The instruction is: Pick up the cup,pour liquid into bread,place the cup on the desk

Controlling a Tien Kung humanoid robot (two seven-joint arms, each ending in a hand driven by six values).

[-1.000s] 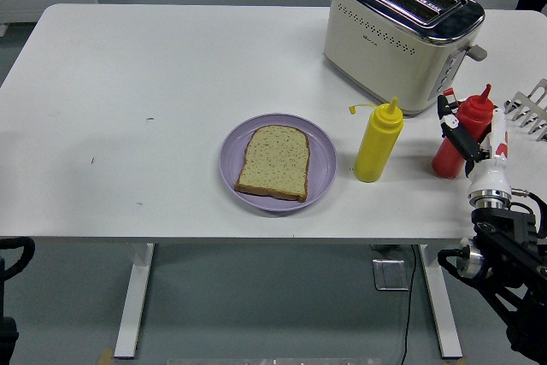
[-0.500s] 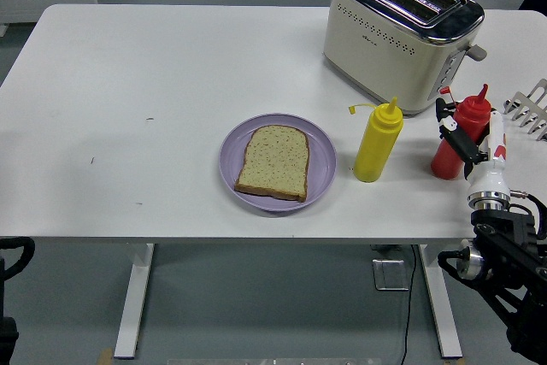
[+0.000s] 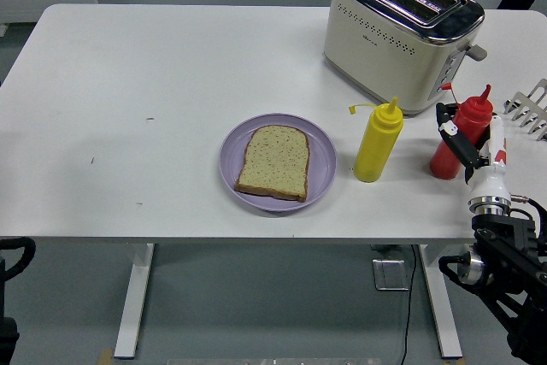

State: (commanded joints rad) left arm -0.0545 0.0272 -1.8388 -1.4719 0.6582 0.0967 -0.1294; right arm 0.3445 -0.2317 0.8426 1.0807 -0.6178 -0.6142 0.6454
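White desk [image 3: 128, 83] carrying a toaster [image 3: 402, 33] at the far right. Near the middle, a purple plate [image 3: 233, 147] under a slice of bread [image 3: 274, 161]. Right of that, a yellow squeeze bottle [image 3: 378, 142], then a red squeeze bottle [image 3: 456, 136]. Right hand [image 3: 472, 148] against the red bottle; cannot tell whether fingers pinch it.

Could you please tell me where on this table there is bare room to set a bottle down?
The white table is bare left of the round lilac plate, and behind it up to the far edge. It is crowded at right: cream toaster, yellow squeeze bottle, red squeeze bottle and right hand.
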